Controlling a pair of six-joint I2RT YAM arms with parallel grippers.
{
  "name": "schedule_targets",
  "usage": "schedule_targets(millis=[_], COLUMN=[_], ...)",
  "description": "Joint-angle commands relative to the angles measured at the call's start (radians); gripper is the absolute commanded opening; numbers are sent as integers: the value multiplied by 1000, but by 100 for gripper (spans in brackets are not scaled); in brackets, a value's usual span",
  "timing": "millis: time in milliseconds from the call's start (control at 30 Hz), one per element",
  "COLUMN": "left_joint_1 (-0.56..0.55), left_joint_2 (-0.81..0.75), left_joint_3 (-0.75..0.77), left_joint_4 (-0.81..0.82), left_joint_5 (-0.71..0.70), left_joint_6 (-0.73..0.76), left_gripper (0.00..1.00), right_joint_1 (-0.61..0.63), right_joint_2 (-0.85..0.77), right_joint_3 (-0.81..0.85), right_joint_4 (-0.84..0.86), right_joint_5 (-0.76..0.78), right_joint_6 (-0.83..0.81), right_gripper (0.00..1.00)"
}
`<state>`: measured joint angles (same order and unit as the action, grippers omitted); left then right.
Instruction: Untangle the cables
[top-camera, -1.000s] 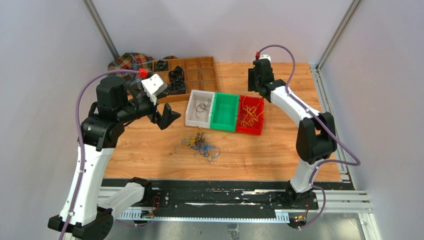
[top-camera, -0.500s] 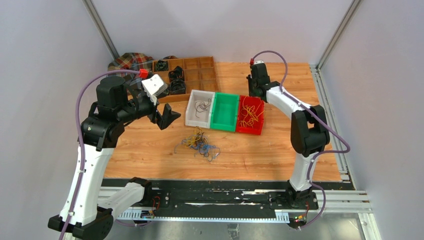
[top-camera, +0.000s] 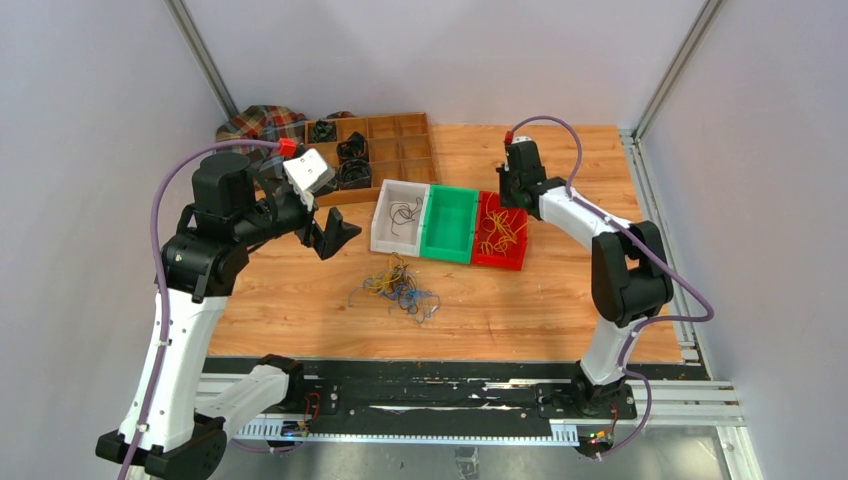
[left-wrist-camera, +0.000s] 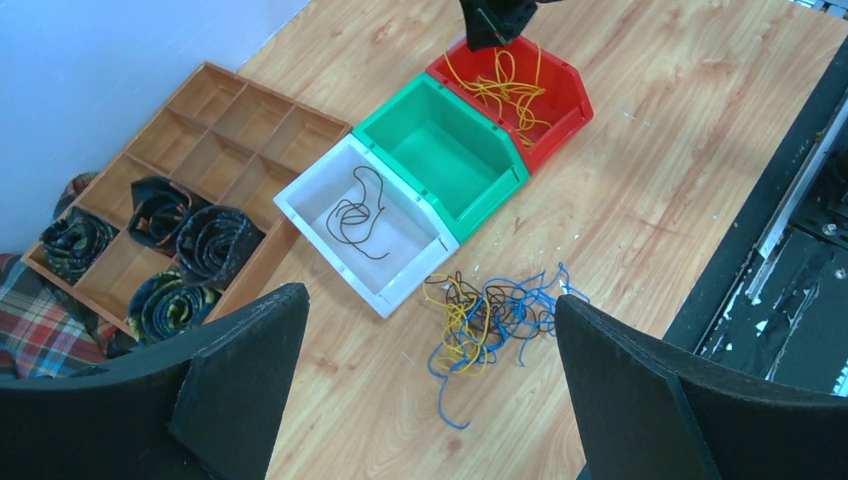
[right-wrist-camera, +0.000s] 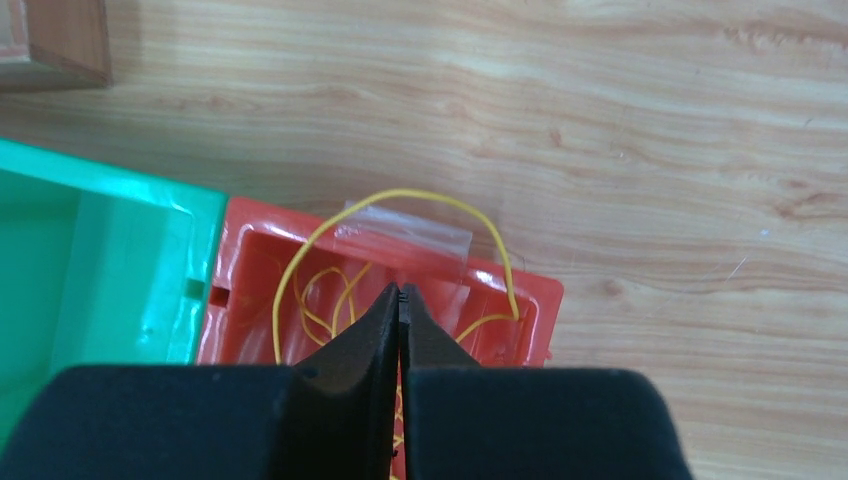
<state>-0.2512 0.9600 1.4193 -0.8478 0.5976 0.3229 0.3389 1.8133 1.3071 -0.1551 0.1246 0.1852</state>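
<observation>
A tangle of thin yellow, blue and dark cables (top-camera: 400, 287) (left-wrist-camera: 495, 320) lies on the wooden table in front of the bins. Several yellow cables (top-camera: 498, 232) (left-wrist-camera: 505, 85) lie in the red bin (top-camera: 500, 262) (right-wrist-camera: 240, 230), and one yellow loop (right-wrist-camera: 400, 193) hangs over its far rim. A black cable (top-camera: 403, 212) (left-wrist-camera: 358, 212) rests in the white bin (top-camera: 378, 225). My right gripper (top-camera: 510, 192) (right-wrist-camera: 402, 290) is shut above the red bin's far end, with nothing seen between its fingers. My left gripper (top-camera: 335, 235) (left-wrist-camera: 430, 295) hangs wide open, high above the table, left of the tangle.
A green bin (top-camera: 448, 255) (left-wrist-camera: 400, 100) with nothing in it sits between the white and red ones. Behind them stands a wooden compartment tray (top-camera: 415, 125) with black coiled bundles (left-wrist-camera: 200, 240), next to a plaid cloth (top-camera: 255, 120).
My right gripper has closed from partly open and shifted over the red bin's far end. The left arm and the tangle have not moved.
</observation>
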Motion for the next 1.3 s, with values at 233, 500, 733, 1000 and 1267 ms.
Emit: schedule_targets(millis=[233,500,733,1000,1267], left_joint_1=[-7,-7,-7,-7,-6], left_joint_2=[-15,-19,-27,-21,-26], left_joint_3=[2,0,1,11,12], left_joint_4=[10,10,9,10,9], left_joint_5=[1,-4,-15,-6,-7], left_joint_6=[10,12,24,23,26], left_gripper=[98,98,98,98,98], right_joint_1=[59,75,107,107,8], right_joint_2=[-59,56,30,-173,-289], right_joint_3=[-95,-17,55,1,-158], right_joint_4=[8,-79,-181,-193,-192], right_joint_5=[5,32,119,169,143], right_joint_6=[23,75,67,99,324], right_gripper=[1,1,25,66,65])
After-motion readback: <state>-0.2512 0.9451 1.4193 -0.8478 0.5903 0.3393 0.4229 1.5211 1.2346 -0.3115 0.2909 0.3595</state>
